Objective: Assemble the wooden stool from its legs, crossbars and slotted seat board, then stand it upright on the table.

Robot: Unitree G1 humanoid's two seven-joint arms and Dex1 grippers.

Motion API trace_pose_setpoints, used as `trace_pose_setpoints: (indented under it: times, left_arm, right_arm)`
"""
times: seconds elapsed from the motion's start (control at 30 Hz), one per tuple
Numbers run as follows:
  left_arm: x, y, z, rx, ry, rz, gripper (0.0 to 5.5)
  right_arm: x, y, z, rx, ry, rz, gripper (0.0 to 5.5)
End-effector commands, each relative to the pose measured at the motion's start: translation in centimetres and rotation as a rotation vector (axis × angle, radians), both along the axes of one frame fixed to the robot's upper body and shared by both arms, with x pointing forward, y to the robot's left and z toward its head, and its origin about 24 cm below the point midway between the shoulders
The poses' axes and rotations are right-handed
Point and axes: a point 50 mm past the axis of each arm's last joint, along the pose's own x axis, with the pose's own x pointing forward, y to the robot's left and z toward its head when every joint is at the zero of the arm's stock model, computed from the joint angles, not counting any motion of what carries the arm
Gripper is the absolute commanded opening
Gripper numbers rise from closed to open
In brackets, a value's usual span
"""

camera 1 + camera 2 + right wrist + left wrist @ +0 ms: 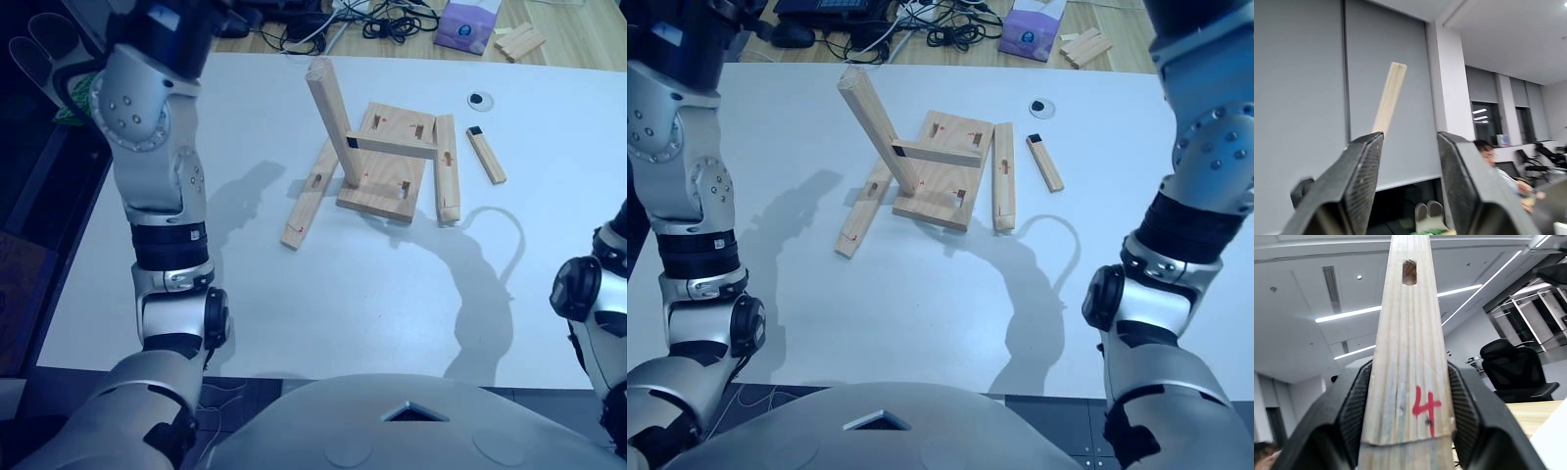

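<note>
My left gripper (1410, 369) is raised off the table and shut on a wooden leg (1409, 333) that bears a red 4 and a slot near its far end. My right gripper (1409, 137) is also raised, open, with nothing between its fingers. A thin wooden piece (1390, 98) rises from behind one finger (1359, 181); I cannot tell whether it touches. On the white table (323, 313) lies the slotted seat board (384, 191). One leg (331, 113) stands tilted in it, with a crossbar (397, 147) sticking out sideways.
A loose leg (310, 201) lies at the board's left and another (447, 171) at its right. A short crossbar (486, 155) and a small black disc (479, 99) lie farther right. Cables, a purple box (467, 24) and wood scraps (519, 41) are behind the table.
</note>
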Motion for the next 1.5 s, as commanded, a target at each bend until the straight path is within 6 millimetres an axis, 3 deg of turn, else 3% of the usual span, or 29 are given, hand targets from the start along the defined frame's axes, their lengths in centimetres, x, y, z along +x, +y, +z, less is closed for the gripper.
trace_pose_setpoints:
  times: [0.03,0.2,0.37,0.57,0.77,1.23,1.27,1.5]
  left_arm:
    - [-0.6,-1.7,-0.1,0.063,-0.035,-0.084,2.03]
    - [-0.8,-2.4,-1.1,0.108,-0.032,-0.126,2.03]
    - [-0.8,-2.7,-1.7,0.152,-0.058,-0.141,2.03]
    - [-0.6,-2.7,-2.4,0.235,-0.119,-0.115,2.03]
    - [0.2,-1.5,-3.0,0.276,-0.191,-0.033,2.03]
    - [0.4,-2.0,-2.3,0.216,-0.238,-0.022,2.03]
    - [0.4,-2.0,-2.3,0.213,-0.242,-0.017,2.39]
    - [0.4,-1.0,-2.0,0.188,-0.248,0.054,3.41]
  right_arm:
    - [0.0,2.2,1.8,0.057,-0.016,0.068,2.64]
    - [-0.1,3.3,2.7,0.09,-0.019,0.139,3.45]
    - [-0.2,4.6,2.5,0.1,0.006,0.176,3.47]
    - [-0.7,5.3,1.8,0.105,0.035,0.201,2.3]
    - [-1.9,5.1,0.9,0.128,0.045,0.231,1.14]
    - [-2.9,5.5,0.7,0.149,0.012,0.26,1.13]
    - [-2.9,5.3,0.8,0.167,-0.006,0.241,1.13]
    - [-3.1,3.4,1.3,0.265,-0.083,0.149,0.98]
